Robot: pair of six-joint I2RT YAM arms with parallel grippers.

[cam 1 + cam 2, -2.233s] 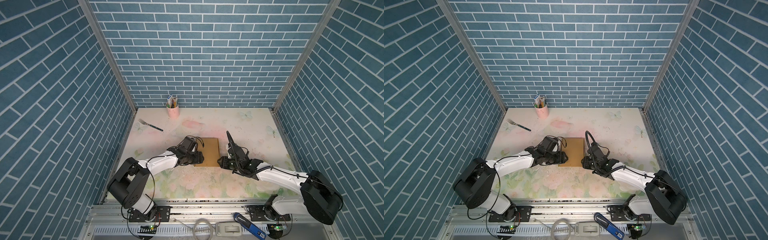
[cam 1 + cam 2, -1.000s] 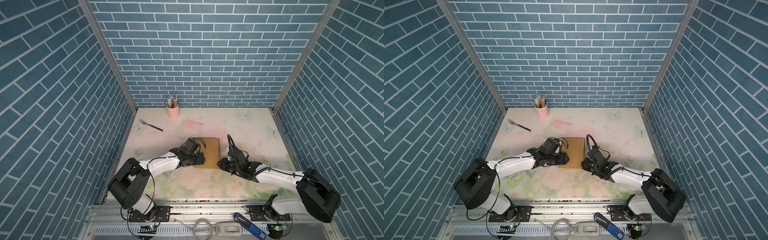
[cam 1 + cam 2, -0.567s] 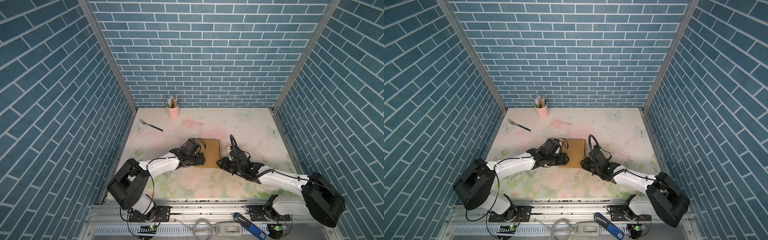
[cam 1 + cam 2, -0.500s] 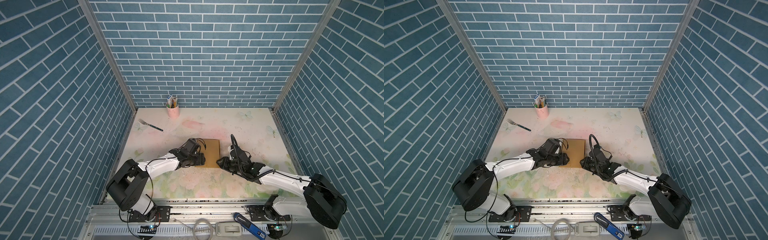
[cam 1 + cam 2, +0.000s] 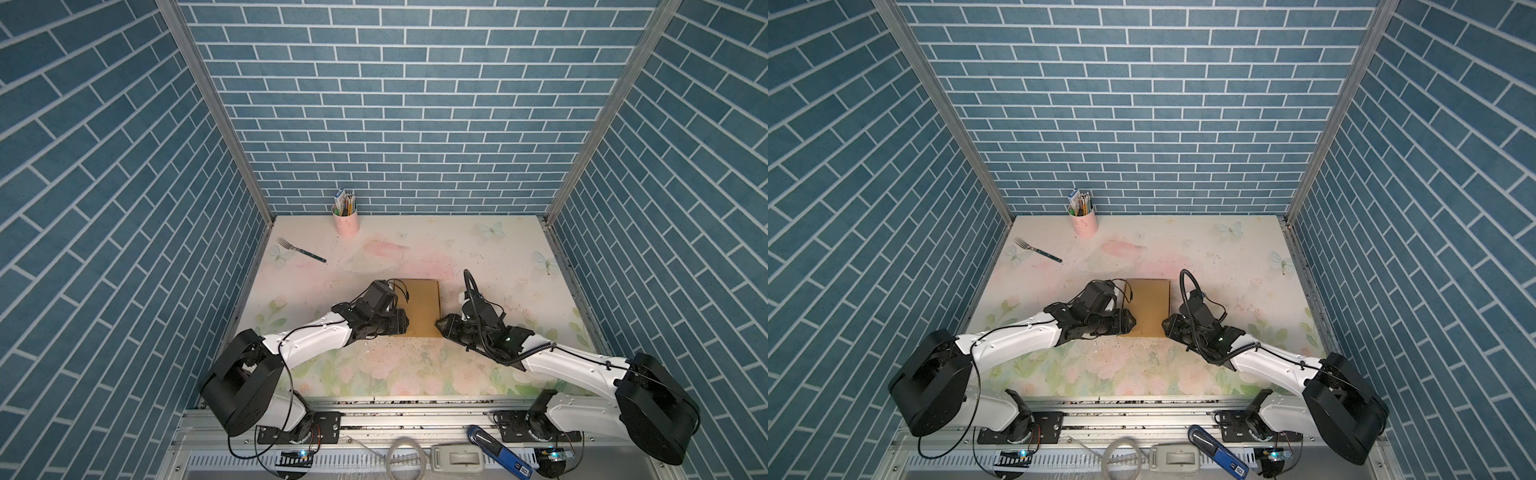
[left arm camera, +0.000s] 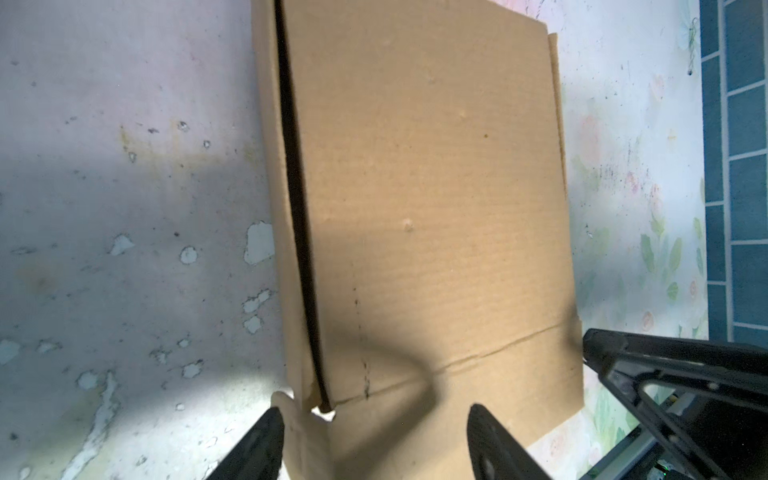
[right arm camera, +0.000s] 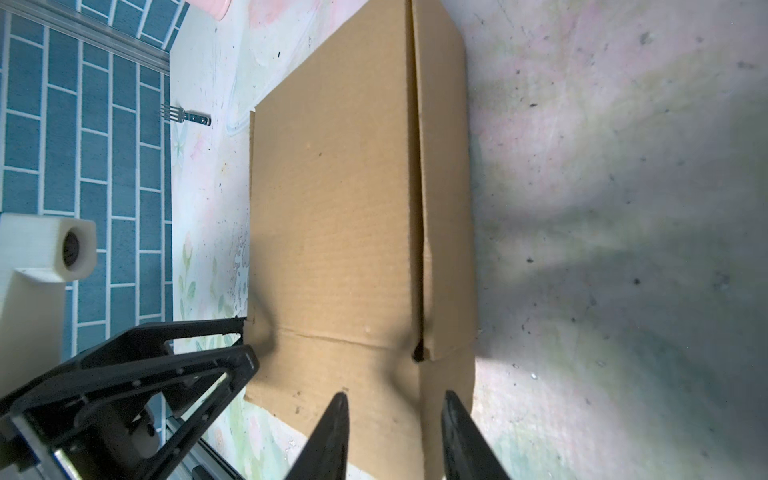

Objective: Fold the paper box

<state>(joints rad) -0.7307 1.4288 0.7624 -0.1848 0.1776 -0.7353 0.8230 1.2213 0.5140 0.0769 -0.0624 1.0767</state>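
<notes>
the paper box lies flat mid-way across the floral table, its long axis running away from the arms toward the back wall. both grippers sit at its near end, equally close. the left gripper has its jaws spread wide over the near left corner, and the right gripper has its jaws partly parted over the near right corner. neither clamps anything. the box is matt corrugated kraft; a crease crosses the near end, and thin side flaps gape slightly along both long edges.
</notes>
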